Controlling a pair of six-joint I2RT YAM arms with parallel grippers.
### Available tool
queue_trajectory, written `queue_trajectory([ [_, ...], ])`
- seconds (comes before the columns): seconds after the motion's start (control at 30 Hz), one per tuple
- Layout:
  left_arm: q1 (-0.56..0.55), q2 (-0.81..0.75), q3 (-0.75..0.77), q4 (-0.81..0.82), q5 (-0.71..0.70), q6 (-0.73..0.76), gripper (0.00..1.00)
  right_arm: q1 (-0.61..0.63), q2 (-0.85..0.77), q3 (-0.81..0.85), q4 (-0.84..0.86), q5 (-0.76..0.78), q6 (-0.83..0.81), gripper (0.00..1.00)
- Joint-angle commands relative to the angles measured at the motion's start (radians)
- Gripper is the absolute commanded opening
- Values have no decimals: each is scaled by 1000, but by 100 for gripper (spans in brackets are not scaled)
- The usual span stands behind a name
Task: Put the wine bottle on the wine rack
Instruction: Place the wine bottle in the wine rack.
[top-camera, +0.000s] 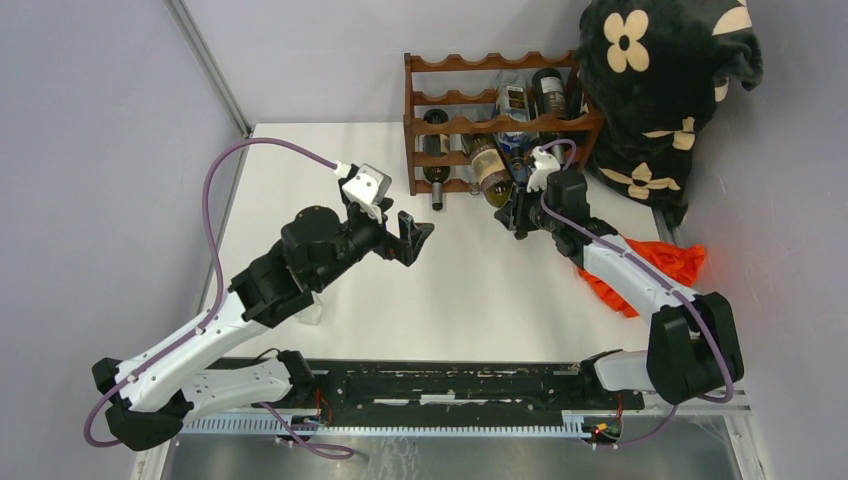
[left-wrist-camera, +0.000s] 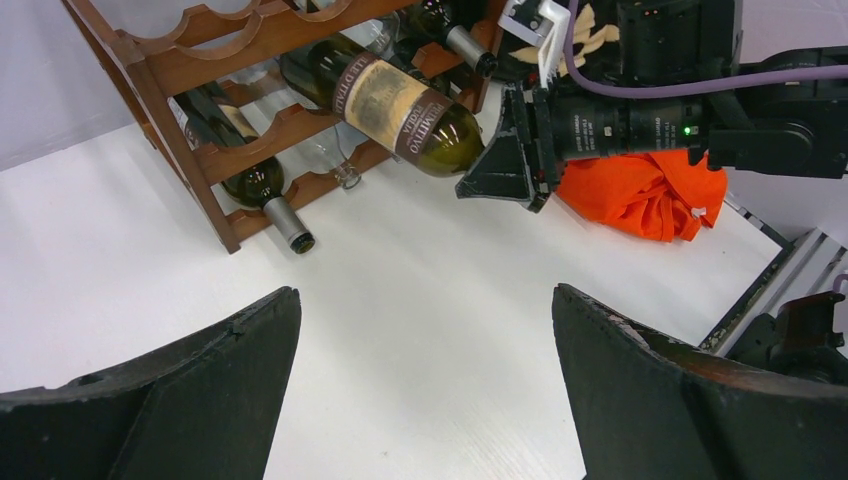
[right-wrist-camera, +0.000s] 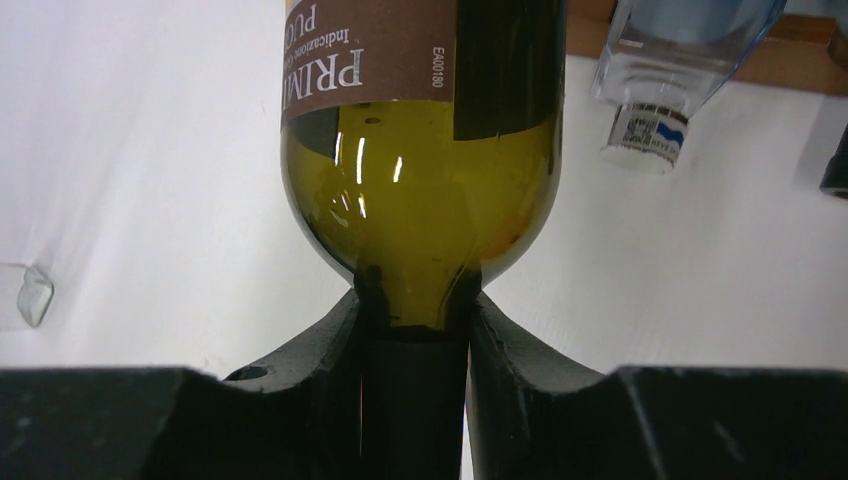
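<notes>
right gripper (right-wrist-camera: 415, 320): clamped on wine bottle (right-wrist-camera: 420, 190) neck
wine bottle: base end inside wine rack (top-camera: 470, 125) (neck outward)
left gripper (left-wrist-camera: 425, 300): wide, empty

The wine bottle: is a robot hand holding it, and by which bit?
Yes. The right gripper is shut on the wine bottle, pinching its neck just past the shoulder. The left gripper is open and holds nothing.

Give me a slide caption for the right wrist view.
Right gripper shut on the neck of the green wine bottle, white table behind.
</notes>
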Motion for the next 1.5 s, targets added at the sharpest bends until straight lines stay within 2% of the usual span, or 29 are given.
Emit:
queue_trajectory([
  [0.0, 3, -13, 36, 38, -15, -12, 100, 33, 24, 141, 203, 111, 58, 1],
  [0.13, 3, -8, 37, 36, -13, -17, 100, 54, 99, 217, 201, 180, 100, 2],
  [0.37, 3, -14, 39, 22, -22, -23, 100, 64, 212, 338, 215, 211, 152, 2],
  [0.77, 3, -7, 33, 20, -33, -27, 100, 88, 331, 454, 268, 294, 213, 6],
  [1.47, 3, 22, 34, 19, -48, -28, 100, 96, 485, 634, 258, 317, 240, 10],
])
